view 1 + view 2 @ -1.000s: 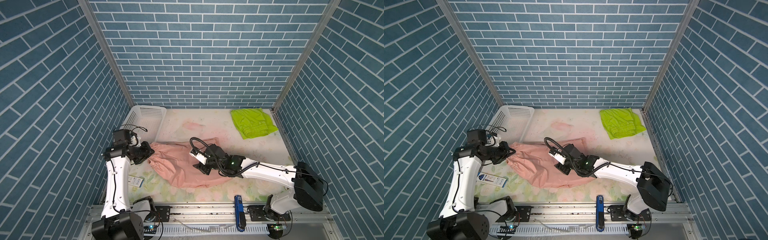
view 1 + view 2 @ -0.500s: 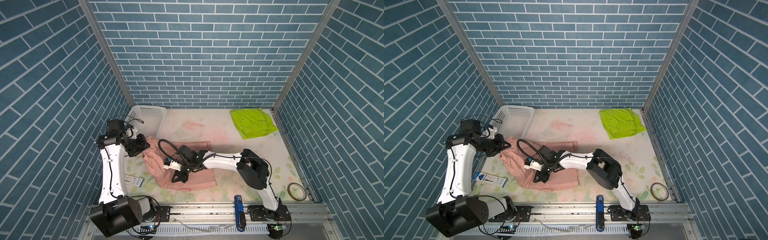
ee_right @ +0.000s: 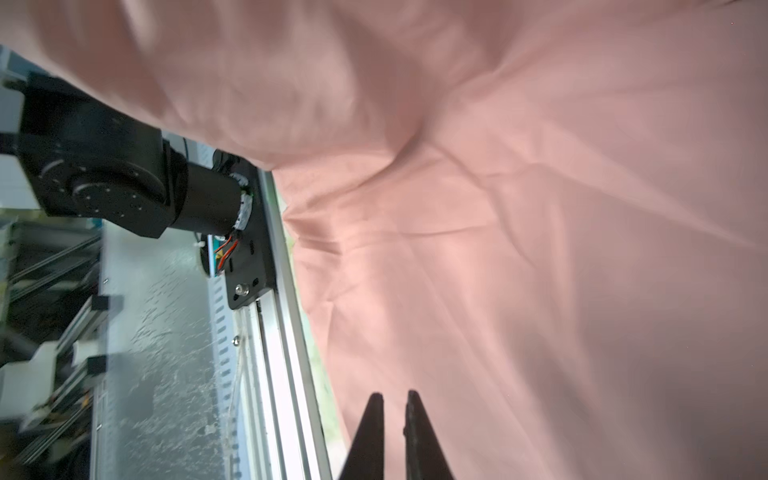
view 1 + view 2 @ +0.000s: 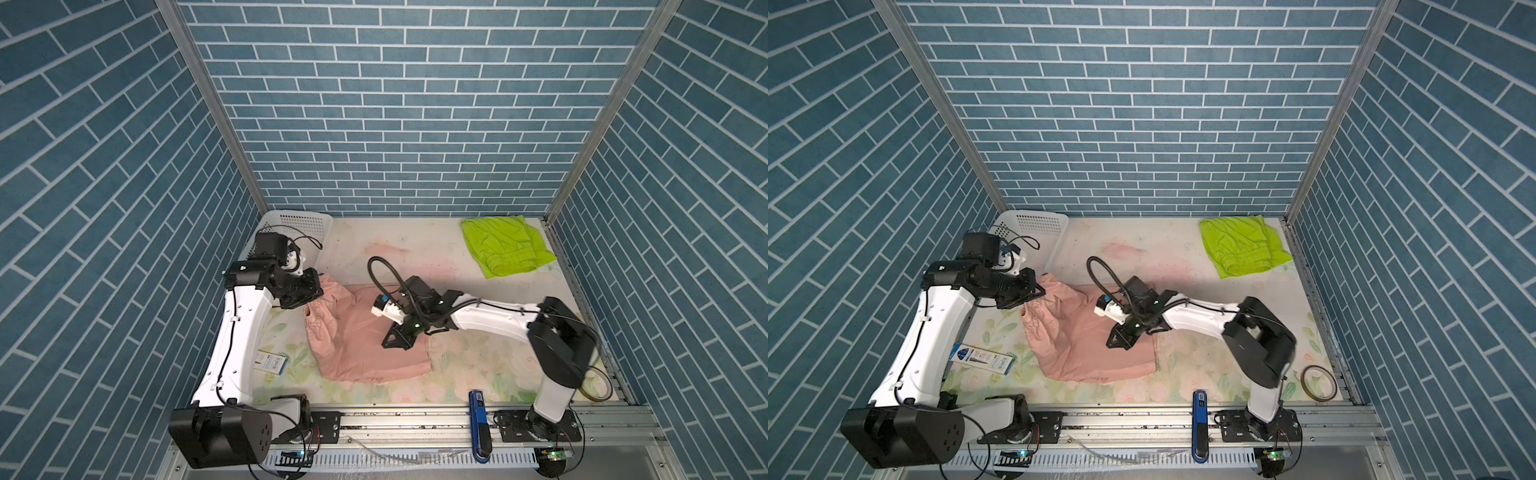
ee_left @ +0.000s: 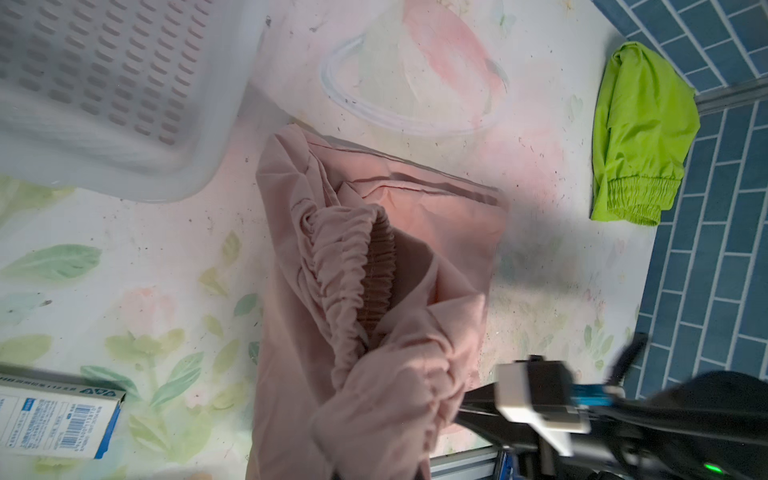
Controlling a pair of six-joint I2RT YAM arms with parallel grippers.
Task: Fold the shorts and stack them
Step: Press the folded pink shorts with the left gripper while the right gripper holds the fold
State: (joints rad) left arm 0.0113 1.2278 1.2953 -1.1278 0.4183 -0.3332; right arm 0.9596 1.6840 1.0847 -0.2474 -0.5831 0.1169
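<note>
Salmon-pink soft fabric shorts with a gathered elastic waistband [image 4: 357, 336] lay half-spread at the left-centre of the floral-printed table [image 4: 478, 361]. One waistband corner was raised where the left gripper [image 4: 312, 291] was clamped on it, just beside the white perforated plastic basket [image 4: 299, 220]. The right gripper [image 3: 393, 400] hovered low over the middle of the cloth, its fingers drawn almost together with no fabric visible between them.

The step in hand looked like flattening the pink pair before its first fold. It would probably go best if the left arm kept the waistband taut while the right swept outward to press out the creases, then pinched the free hem rather than a middle layer.

The neon lime-green fabric shorts [image 4: 505, 249] sat well apart in the far right corner, apparently folded already and ready to be stacked on. Blue brick-patterned walls [image 4: 395, 104] enclosed the table on three sides. A small blue-and-white carton [image 4: 272, 360] and a tape ring [image 4: 1318, 382] lay near its edges.
</note>
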